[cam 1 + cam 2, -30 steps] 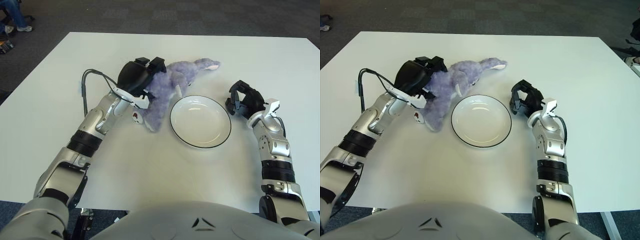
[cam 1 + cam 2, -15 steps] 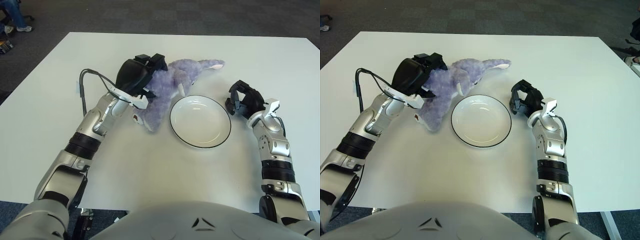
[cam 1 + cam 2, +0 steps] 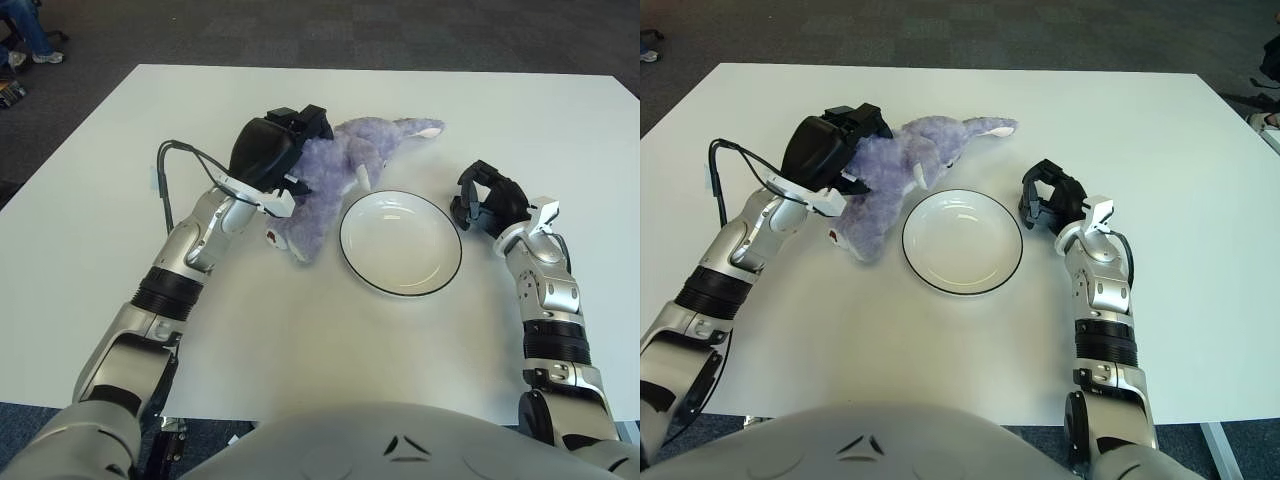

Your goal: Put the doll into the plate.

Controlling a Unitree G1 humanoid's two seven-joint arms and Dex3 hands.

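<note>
White table point(image 3: 120, 200) on dark carpet, round white plate point(image 3: 401, 243) near the middle as landmark. Purple plush doll point(image 3: 335, 175) lies touching the table just left of the plate, its trunk-like end stretching behind the plate's far rim. Left hand point(image 3: 275, 150) sits on the doll's far-left end, fingers closed into the fur. Right hand point(image 3: 485, 200) just right of the plate, curled, holding nothing. Doll looks soft, light and floppy, likely to sag, so grab the thick body, not the thin end.

One doll point(image 3: 340, 175), one plate point(image 3: 401, 243)
</note>
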